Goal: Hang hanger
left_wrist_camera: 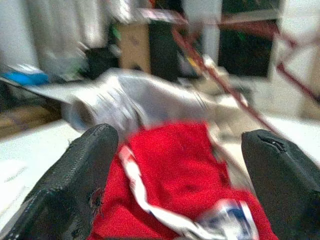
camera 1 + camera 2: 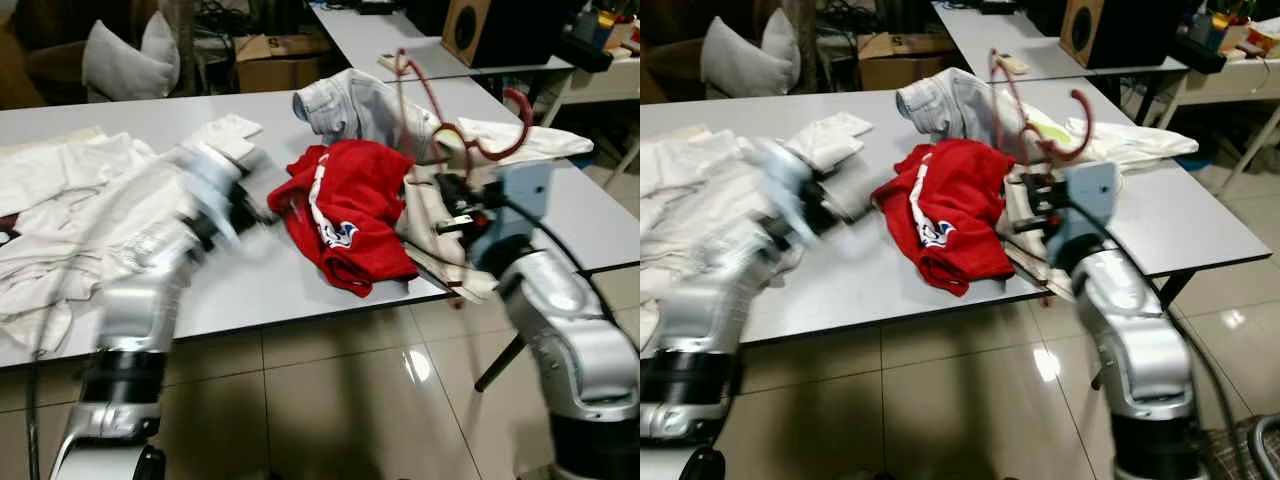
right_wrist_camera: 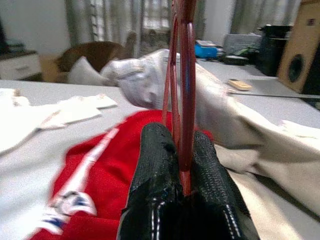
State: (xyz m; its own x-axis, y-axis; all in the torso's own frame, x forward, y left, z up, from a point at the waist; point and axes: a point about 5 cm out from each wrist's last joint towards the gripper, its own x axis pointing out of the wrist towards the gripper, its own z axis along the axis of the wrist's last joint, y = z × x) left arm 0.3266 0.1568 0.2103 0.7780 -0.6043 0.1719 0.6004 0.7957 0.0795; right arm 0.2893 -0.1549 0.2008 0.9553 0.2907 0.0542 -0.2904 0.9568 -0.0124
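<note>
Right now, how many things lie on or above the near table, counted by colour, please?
Red garment: 1
Dark red hanger, clamped in the right gripper: 1
Pale denim garment: 1
White or cream cloth: at least 3 heaps, the pile, the folded piece, and the one under the hanger
Total: about 6; the blur hides exact cloth borders.

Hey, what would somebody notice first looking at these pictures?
Probably the red shirt, crumpled near the front edge of the grey table, bright against the pale clothes around it. Next, the red hanger held up over the table by the right gripper, its fingers shut on the frame. The left gripper is blurred, fingers open, pointed at the shirt.
</note>
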